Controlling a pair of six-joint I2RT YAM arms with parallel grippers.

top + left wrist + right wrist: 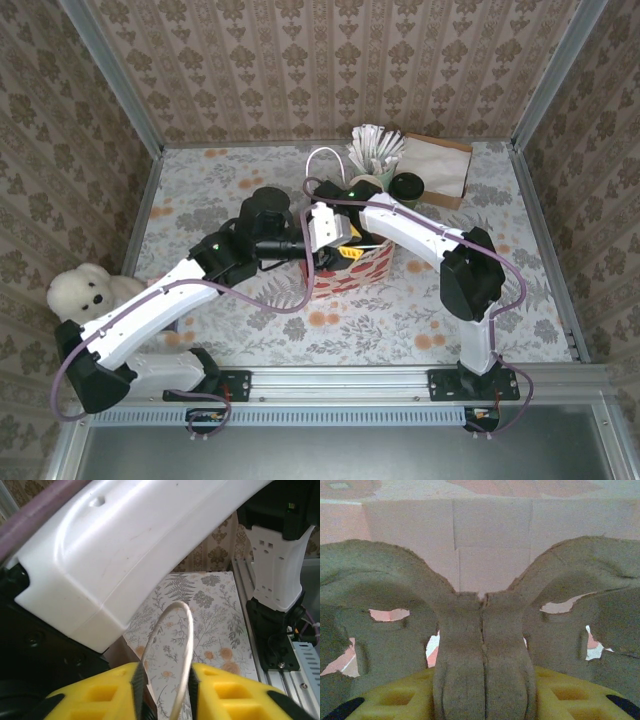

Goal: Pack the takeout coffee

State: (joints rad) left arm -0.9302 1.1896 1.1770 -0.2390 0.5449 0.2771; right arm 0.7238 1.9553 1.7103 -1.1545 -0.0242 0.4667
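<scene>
One white plush bear (82, 290) sits at the desk's (400, 320) left edge, beside the left arm. Two arms meet at the single red-and-white patterned paper bag (345, 275) standing mid-desk. The left fingers (131, 685) are at the bag's near side with only a narrow gap between them, and one pale handle loop (178, 604) stands up in that gap, its two strands lying along the inner faces. Whether they pinch it or merely flank it cannot be told. A second white handle (325, 150) arches free at the bag's far edge. The right arm reaches down into the bag from the right. Its right fingers (545, 690) are closed on the central ridge of one grey moulded-pulp cup carrier (482, 630), whose two cup wells curve away on either side, with the bag's pinkish inner wall just behind it. The takeout coffee (407, 186), one green cup under a black lid, stands on the desk behind the bag's right corner, outside it, untouched. Beside it rises one bundle of white sticks (375, 148), and further right lies one brown paper bag (440, 168)
</scene>
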